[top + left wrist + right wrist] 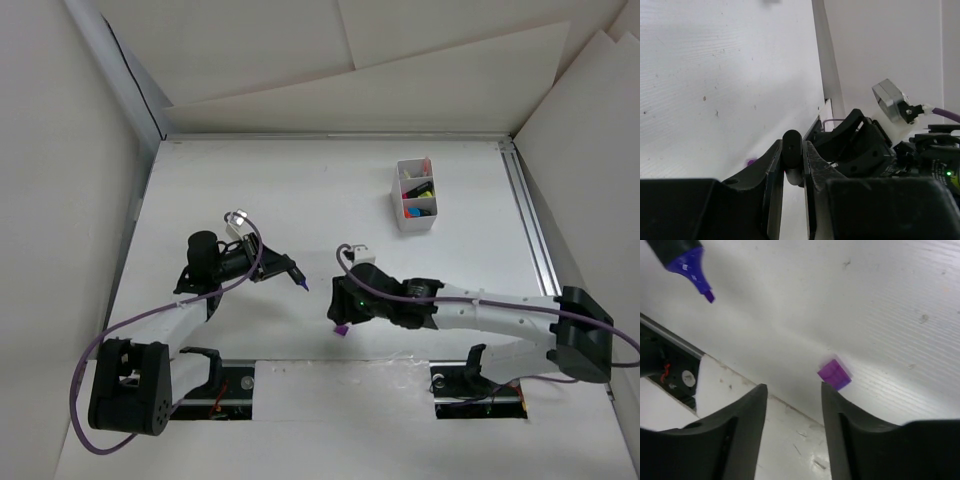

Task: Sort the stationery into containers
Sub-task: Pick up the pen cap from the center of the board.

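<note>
— Short black-barrelled highlighter with its purple tip bared (pixel 689 264): who has it?

— The left claw (pixel 792 159), clamped shut on the barrel, holding it clear of the white tabletop (pixel 250 180).

— And its cap?

— A small purple plastic cap (pixel 834 374) lies on the tabletop, just at the tip of one finger of the right claw (pixel 794 386). That claw stands well open with nothing in it. The cap sits outside the gap, not between the jaws. Whether the finger touches it, I can't tell.

— So the step is recapping?

— That's my reading: pick up the cap, press it onto the tip, then carry the marker to the small white divided plastic box (pixel 417 222). The box stands well apart at the far right, with some bright pieces in it.

— How to do it well?

— Slide the right claw sideways until the cap is centred, come straight down, and close gently on its flat sides. It looks light and will likely skid if a finger nudges it. Hold the left claw steady so cap and tip line up.
</note>
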Available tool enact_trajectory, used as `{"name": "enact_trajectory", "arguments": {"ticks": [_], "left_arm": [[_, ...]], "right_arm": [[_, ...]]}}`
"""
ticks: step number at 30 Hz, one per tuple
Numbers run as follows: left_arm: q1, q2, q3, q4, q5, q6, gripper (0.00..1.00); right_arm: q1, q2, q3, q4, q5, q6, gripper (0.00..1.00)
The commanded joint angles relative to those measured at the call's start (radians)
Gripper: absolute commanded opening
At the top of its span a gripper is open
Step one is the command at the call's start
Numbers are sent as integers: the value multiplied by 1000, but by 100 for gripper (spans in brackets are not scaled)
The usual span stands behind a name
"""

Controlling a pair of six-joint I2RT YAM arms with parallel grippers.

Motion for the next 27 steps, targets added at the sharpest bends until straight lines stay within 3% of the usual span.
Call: {"name": "enact_trajectory", "arguments": {"ticks": [1,4,14,21,27], "left_arm": [[6,-5,35,40,11,20,0],[6,-5,35,40,11,10,0],[6,-23,45,0,11,23,0],[6,-23,45,10,11,13,0],[6,-23,55,10,11,13,0]], "right_arm": [[7,36,-2,-145,62,-53,55],[21,118,20,-157,-28,-110,57],[21,218,115,-257,2,-133,61],[21,300,126,-237,-33,-158,62],[21,362,169,-212,-33,-192,50]]}}
